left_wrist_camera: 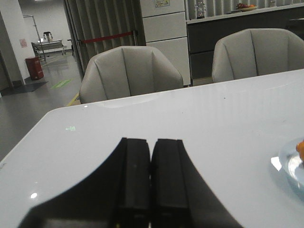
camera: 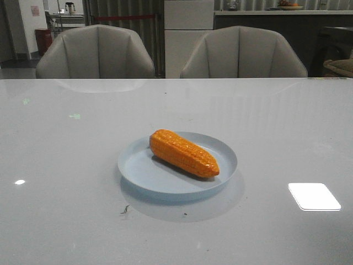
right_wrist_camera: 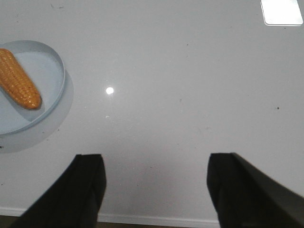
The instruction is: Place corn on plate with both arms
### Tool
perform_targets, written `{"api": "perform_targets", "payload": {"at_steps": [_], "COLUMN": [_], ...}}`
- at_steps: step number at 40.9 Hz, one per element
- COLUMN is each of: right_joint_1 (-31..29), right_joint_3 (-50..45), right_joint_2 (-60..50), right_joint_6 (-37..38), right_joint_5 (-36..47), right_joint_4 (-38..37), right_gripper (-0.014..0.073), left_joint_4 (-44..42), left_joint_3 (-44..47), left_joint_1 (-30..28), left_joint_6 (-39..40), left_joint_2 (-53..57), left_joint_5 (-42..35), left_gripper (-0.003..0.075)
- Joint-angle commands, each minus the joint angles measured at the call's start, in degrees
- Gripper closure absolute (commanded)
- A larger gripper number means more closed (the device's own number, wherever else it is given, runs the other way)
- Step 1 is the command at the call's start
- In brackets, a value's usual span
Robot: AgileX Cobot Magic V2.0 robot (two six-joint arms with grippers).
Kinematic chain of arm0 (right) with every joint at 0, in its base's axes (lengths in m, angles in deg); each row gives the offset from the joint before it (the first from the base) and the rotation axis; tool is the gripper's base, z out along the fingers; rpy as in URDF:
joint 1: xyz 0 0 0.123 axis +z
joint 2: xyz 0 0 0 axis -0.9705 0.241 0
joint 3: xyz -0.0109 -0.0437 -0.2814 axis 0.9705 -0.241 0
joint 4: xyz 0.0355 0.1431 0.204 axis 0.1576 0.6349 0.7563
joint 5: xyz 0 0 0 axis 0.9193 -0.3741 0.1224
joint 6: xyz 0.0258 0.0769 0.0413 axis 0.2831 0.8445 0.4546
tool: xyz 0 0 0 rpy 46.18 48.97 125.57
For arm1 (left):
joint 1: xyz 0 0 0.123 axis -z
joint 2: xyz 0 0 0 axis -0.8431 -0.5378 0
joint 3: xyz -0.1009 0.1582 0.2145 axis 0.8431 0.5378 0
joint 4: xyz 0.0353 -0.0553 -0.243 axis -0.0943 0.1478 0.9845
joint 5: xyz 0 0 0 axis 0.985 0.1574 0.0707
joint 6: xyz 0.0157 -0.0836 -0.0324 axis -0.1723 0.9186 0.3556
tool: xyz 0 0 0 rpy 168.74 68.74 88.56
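The orange corn (camera: 183,153) lies on its side across the pale blue plate (camera: 138,168) in the middle of the table, tapered end toward the front right. The right wrist view also catches the corn (right_wrist_camera: 18,84) on the plate (right_wrist_camera: 56,73). My right gripper (right_wrist_camera: 156,164) is open above bare table near the front edge, away from the plate, with nothing between its fingers. My left gripper (left_wrist_camera: 151,145) is shut and empty, held over the table's left side; the plate's rim (left_wrist_camera: 286,161) and a bit of corn (left_wrist_camera: 300,147) show at that view's edge. Neither arm appears in the front view.
Two grey chairs (camera: 96,52) (camera: 242,52) stand behind the table's far edge. A bright ceiling-light reflection (camera: 314,196) lies on the tabletop at the front right. The table's front edge (right_wrist_camera: 142,219) runs just beneath my right gripper.
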Motion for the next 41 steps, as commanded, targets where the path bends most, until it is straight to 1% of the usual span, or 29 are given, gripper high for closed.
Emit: {"api": "perform_targets", "payload": {"at_steps": [1, 2, 8, 41], "right_joint_1": [-0.42, -0.42, -0.42, -0.42], "right_joint_3": [1.60, 1.60, 1.60, 1.60], "right_joint_2": [0.05, 0.05, 0.10, 0.10], "right_joint_6": [0.10, 0.10, 0.10, 0.10], "right_joint_5": [4.15, 4.15, 4.30, 4.30], "right_joint_4": [-0.31, -0.31, -0.31, -0.31], "right_gripper": [0.0032, 0.0032, 0.0032, 0.0032], "left_joint_4": [3.37, 4.20, 4.60, 4.60], "left_joint_3": [2.15, 2.02, 2.16, 2.16], "left_joint_1": [-1.52, -1.94, -4.84, -5.26], "left_joint_6": [0.40, 0.40, 0.40, 0.40], "left_joint_2": [3.91, 4.45, 4.00, 4.03], "left_joint_5": [-0.86, 1.08, 5.47, 5.46], "left_gripper": [0.0626, 0.0626, 0.0626, 0.0626]}}
